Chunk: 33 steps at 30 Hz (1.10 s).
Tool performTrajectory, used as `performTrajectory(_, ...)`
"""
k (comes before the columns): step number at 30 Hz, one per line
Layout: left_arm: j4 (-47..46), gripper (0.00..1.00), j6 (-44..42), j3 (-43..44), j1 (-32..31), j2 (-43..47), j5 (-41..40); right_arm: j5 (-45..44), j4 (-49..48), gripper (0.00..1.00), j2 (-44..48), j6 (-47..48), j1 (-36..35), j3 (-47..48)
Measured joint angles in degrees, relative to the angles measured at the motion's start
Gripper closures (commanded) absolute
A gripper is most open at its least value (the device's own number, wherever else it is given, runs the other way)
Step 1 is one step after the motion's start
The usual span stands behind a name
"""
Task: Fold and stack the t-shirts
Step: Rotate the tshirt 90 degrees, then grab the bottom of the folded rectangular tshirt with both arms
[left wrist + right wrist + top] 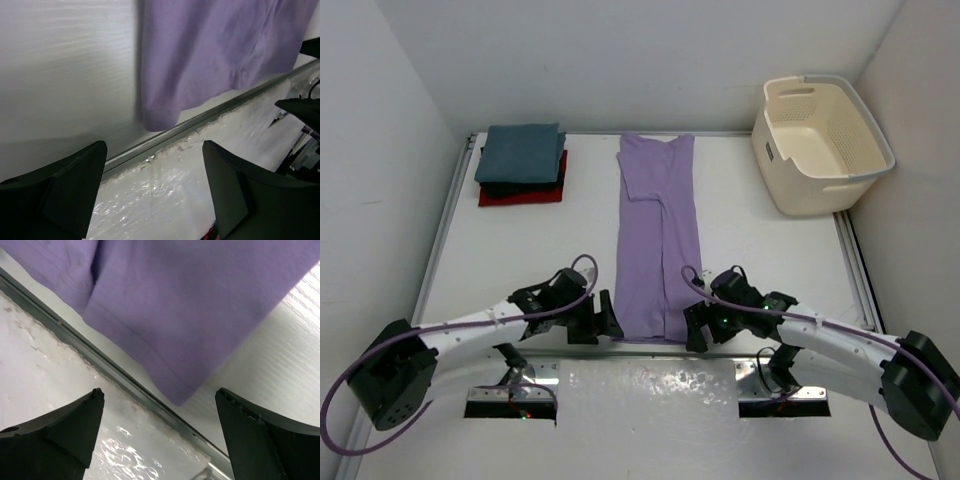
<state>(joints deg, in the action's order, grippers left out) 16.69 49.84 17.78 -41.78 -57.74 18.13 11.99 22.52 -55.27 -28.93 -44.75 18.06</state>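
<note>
A lavender t-shirt (659, 232) lies flat down the middle of the table, folded lengthwise into a long strip, its hem at the near edge. At the back left, a teal-blue t-shirt (524, 152) sits folded on top of a black one (500, 188) and a red one (530, 195). My left gripper (603, 322) hovers open just left of the lavender hem's near left corner (159, 119). Opposite it, my right gripper (694, 325) is open by the near right corner (179, 392). Neither holds anything.
A cream perforated laundry basket (823, 143) stands at the back right corner, nothing visible inside. A metal rail (200, 122) runs along the table's near edge, with a glossy white ledge (650, 390) below it. White walls close in on the left, right and back.
</note>
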Motion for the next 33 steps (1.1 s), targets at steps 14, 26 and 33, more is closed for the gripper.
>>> performTrajectory(14,-10.73,0.77,-1.84,1.81,-4.04,-13.22,0.90,-0.48,-5.60,0.55,-0.66,-5.11,0.00,-2.54)
performTrajectory(26,-10.45,1.00,-5.03,5.68,-4.24,-17.44,-0.22,-5.84,-6.34,1.00,-1.46,-6.58,0.00,-3.17)
performTrajectory(33,-8.85,1.00,-7.10,12.94,-4.15,-17.44,-2.67,-11.87,-5.09,1.00,-2.86,-2.14,0.00,1.09)
